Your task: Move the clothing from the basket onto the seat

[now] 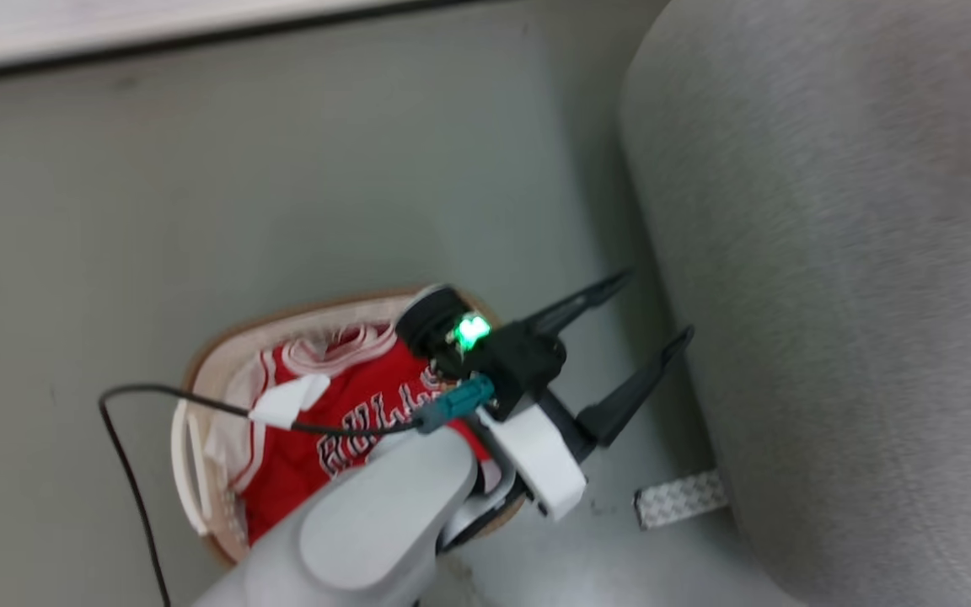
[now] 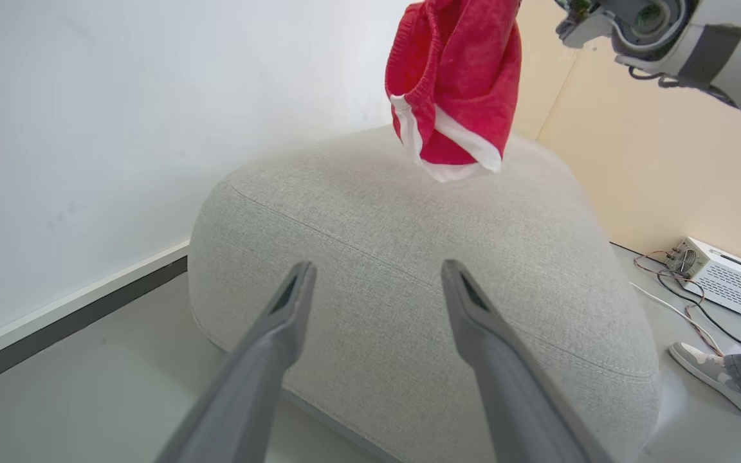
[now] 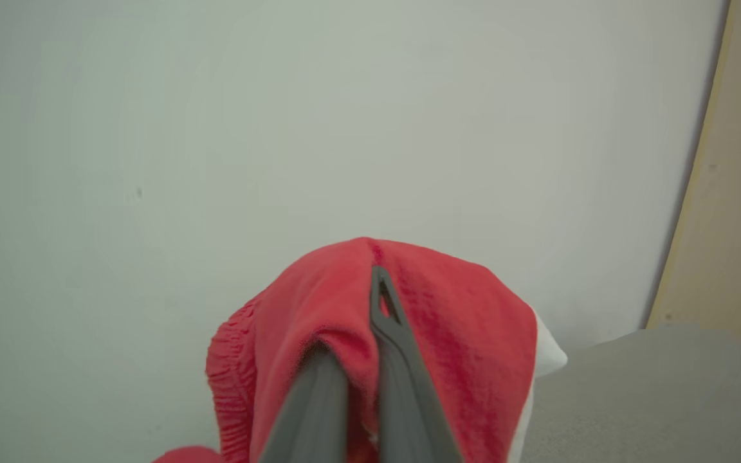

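The big grey seat (image 2: 409, 270) is the drop spot. The basket (image 1: 190, 455) sits on the floor just beside the seat with the lettered jersey (image 1: 367, 396) inside, next in line I'd guess. The red trimmed garment (image 2: 454, 83) dangles right above the seat, pinched tight in the right gripper (image 3: 374, 289) so it can't slip. The left gripper (image 1: 658, 303) is spread wide and empty between basket and seat, probably ready for the jersey.

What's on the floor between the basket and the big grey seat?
Head view: just grey floor and one small patterned strip near the seat; the open left end effector hovers above.
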{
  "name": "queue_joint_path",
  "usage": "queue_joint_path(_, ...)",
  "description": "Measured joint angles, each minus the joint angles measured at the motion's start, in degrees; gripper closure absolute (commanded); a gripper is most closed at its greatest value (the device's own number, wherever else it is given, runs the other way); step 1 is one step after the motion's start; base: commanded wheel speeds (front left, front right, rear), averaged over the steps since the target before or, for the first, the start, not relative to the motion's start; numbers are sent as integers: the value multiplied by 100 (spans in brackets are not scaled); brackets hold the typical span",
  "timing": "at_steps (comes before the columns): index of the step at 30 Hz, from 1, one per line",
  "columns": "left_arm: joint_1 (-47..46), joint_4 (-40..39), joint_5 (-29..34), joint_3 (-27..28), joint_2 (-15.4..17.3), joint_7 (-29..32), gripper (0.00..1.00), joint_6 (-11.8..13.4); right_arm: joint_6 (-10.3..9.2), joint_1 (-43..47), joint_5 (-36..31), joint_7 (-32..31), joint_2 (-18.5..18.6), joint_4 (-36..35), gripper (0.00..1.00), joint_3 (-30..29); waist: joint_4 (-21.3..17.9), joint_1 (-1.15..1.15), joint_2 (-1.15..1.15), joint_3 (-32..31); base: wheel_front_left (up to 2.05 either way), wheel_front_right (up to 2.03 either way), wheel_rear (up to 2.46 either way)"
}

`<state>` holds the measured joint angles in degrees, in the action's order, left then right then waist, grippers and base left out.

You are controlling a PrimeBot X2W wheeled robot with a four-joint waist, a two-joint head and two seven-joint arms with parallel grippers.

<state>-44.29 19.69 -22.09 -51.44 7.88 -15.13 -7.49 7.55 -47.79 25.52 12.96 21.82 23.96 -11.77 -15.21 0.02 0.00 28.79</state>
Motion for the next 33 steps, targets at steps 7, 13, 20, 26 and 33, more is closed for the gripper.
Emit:
queue_joint_path(7,-471,-133,78,13,-49,0,0,0,0,-1100,-230,-9,668,1223,100,-1167,316,0,0,822,0,0,0)
queue_joint_path(13,-475,-138,137,185,-86,0,0,1,0,-1182,-886,171,428,2434,63,-1712,586,0,0,1208,0,0,0)
queue_joint_path(20,-296,-123,144,455,-33,0,0,0,0,-476,-1344,209,-140,2186,0,-1869,549,0,0,1066,0,0,0)
queue_joint_path(26,205,-118,133,790,76,0,0,0,0,648,-1648,208,-855,1200,0,-1490,415,-1,0,599,0,0,0)
queue_joint_path(33,1091,-133,82,1351,174,0,0,1,0,1821,-1696,209,-1394,300,0,-910,308,-2,0,-176,0,0,0)
